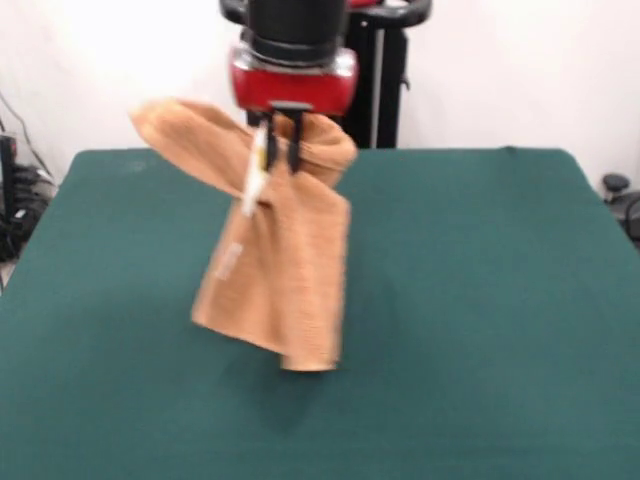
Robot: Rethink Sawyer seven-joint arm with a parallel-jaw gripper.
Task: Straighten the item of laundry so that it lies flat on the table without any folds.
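The orange-tan terry towel (282,262) hangs in the air from my gripper (281,152), well above the dark green table (480,300). The gripper is shut on the towel's upper part. One corner of the towel swings out to the upper left, and the rest drapes down in folds to a lower edge that hangs just above the table top. A small white tag (231,258) shows on the towel's left side. The red and black arm comes down from the top of the front view.
The robot's black pedestal (385,80) stands behind the table's far edge. Cables and dark gear (15,200) lie off the table's left side, and a dark object (618,190) sits off its right side.
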